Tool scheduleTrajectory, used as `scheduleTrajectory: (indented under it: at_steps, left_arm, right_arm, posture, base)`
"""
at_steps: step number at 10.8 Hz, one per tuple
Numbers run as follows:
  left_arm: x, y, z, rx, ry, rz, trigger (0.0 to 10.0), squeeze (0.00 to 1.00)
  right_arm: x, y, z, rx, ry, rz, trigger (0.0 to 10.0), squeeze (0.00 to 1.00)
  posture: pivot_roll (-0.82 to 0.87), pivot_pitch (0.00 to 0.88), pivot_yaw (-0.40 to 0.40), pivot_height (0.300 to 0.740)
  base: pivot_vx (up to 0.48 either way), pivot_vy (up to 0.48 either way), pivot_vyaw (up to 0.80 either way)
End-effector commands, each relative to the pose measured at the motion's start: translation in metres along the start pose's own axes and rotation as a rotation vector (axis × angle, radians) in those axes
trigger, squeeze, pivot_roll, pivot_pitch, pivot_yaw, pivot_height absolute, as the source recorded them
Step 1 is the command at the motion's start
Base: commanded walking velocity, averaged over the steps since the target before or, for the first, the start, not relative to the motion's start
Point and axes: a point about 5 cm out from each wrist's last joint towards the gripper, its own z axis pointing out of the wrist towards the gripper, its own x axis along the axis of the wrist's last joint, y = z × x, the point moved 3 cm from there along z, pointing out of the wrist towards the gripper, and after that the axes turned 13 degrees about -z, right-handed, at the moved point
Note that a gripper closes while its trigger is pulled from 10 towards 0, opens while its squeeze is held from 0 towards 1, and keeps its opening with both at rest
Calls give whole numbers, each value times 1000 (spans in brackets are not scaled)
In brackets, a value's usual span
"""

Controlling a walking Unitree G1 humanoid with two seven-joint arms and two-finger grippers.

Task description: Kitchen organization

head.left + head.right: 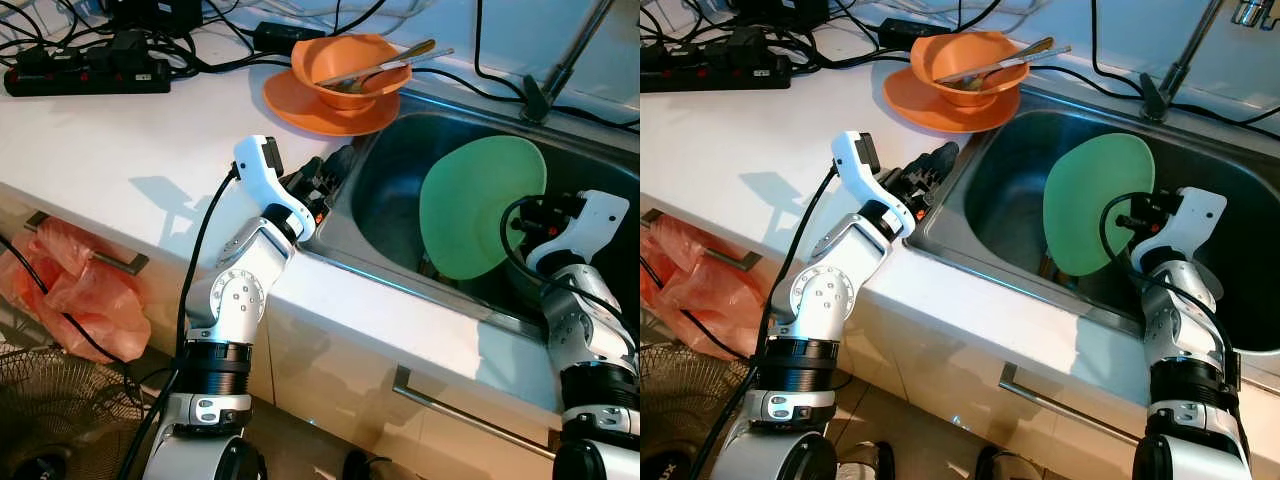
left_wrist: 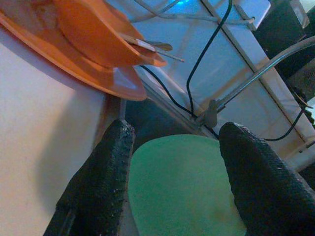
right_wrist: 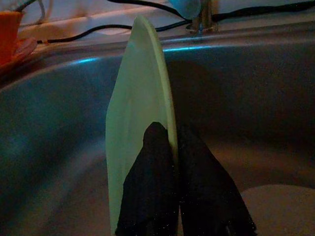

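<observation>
Low in the frame, the robot's two silver arms rise from the bottom edge in front of white cabinet drawers with a metal bar handle (image 1: 470,415). The left gripper (image 1: 335,168) is held at mid-frame just above the white countertop (image 1: 120,150), at the left rim of the steel sink (image 1: 385,215), its two black fingers (image 2: 106,177) spread apart with nothing between them; past them its wrist view shows the green plate and the orange dishes. The right gripper (image 3: 174,162) reaches into the sink at the right of the frame, and its fingers are pinched together on the rim of the green plate (image 1: 480,205), one finger on each face. The plate stands on edge, nearly upright, inside the basin, its face turned toward the head camera. A pale round dish (image 3: 280,209) lies on the sink floor just beside the gripper in the right wrist view. At upper centre, on the counter against the sink's back left corner, an orange bowl (image 1: 345,65) sits on an orange plate (image 1: 300,105), with a metal spoon (image 1: 385,62) and a second utensil lying across the bowl. A black power strip (image 1: 85,75) with tangled cables occupies the upper left. A faucet stem (image 1: 565,60) slants up at upper right. An orange plastic bag (image 1: 75,285) hangs from a drawer handle at the left edge.
</observation>
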Motion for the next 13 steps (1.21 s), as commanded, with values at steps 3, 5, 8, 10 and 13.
scheduleTrajectory:
  at_steps: [3,5,8,10,13]
  left_arm:
    - [-5,1,-1,2,-13,4,10000,0]
    - [-4,1,-1,4,-10,6,10000,0]
    - [-3,0,-1,5,-4,12,10000,0]
    - [10,-2,0,41,60,66,10000,0]
    - [47,-5,5,116,161,148,10000,0]
  right_arm:
    - [8,-7,2,16,28,8,10000,690]
    - [7,-12,4,25,24,15,10000,0]
    - [9,-18,6,38,35,19,10000,0]
    - [12,-29,9,58,52,43,10000,0]
    - [8,-69,11,147,55,101,10000,0]
  posture:
    - [40,137,-45,740]
    - [43,136,-47,740]
    - [42,129,-46,740]
    - [43,120,-45,740]
    - [52,102,-33,740]
  base:
    - [0,0,0]
    - [0,0,0]
    - [0,0,0]
    - [0,0,0]
    - [0,0,0]
